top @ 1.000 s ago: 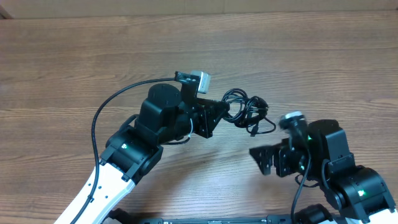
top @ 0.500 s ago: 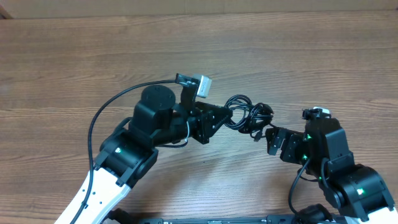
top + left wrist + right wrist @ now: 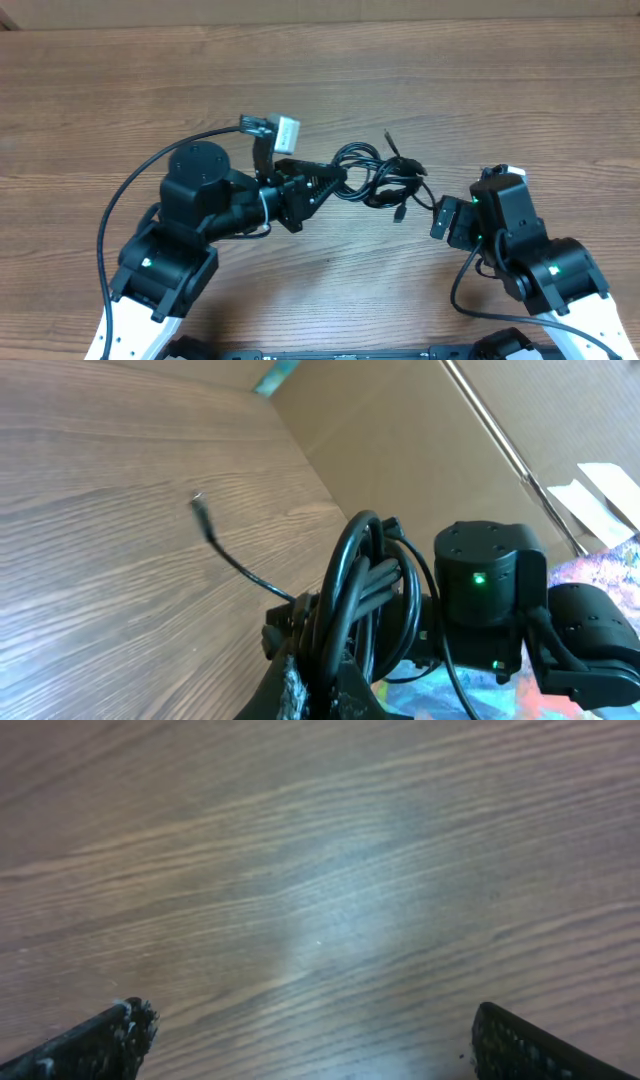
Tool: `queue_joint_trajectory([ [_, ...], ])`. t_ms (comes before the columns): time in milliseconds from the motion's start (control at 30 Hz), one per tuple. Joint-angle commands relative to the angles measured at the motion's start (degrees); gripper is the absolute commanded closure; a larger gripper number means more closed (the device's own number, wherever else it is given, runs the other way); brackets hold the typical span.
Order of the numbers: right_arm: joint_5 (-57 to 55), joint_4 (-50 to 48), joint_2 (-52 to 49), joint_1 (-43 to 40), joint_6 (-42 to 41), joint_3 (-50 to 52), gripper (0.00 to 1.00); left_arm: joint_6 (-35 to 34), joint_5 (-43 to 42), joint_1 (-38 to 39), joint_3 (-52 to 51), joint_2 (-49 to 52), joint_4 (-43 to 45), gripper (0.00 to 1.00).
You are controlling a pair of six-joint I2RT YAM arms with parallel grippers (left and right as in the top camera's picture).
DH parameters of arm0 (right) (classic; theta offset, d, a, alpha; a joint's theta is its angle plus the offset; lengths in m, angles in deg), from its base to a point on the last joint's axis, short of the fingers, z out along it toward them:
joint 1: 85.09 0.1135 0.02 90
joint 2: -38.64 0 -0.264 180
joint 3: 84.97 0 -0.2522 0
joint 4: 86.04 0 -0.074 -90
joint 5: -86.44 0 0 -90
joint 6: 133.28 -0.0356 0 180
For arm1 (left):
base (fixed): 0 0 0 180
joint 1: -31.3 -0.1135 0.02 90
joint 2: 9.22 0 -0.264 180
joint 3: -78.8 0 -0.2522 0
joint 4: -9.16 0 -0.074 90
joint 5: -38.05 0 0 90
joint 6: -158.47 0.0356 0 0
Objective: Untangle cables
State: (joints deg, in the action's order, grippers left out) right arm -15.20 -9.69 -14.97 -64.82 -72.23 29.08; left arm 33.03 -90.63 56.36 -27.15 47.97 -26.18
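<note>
Reaching in from the near edge of the table (image 3: 500,90) with both arms. Pinching the cables (image 3: 385,182) with the left end effector (image 3: 328,184), shut tight on the thick loops at the left side of the knotted bundle. Seen from the left wrist as several black cords stacked together and rising out of the closed grip. Holding the right end effector (image 3: 442,216) just beside the bundle's right side, spread fully wide and gripping nothing, with only bare wood grain showing in its gap from the wrist view. Cannot tell whether touching the nearest cord or just clear of it. Placing the bundle about midway between near and far edges, a little toward the right edge. Farther out, poking one loose plug tip (image 3: 388,135) toward the far edge.
</note>
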Motion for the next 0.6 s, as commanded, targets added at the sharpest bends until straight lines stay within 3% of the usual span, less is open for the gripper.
queue_joint_trajectory([
  [0, -0.3, 0.3, 0.2, -0.1, -2.1, -1.5, 0.0, 0.4, -1.8, -2.0, 0.5, -0.7, -1.3, 0.96],
  [333, 11.1, 0.0, 0.3, -0.1, -0.3, -1.5, 0.0, 2.9, 2.7, -3.0, 0.5, -0.6, -5.5, 0.96],
  [567, 41.9, -8.0, 0.3, -0.1, 7.0, -1.5, 0.0, 3.4, 8.3, -2.9, 0.5, -0.6, -11.6, 0.96],
])
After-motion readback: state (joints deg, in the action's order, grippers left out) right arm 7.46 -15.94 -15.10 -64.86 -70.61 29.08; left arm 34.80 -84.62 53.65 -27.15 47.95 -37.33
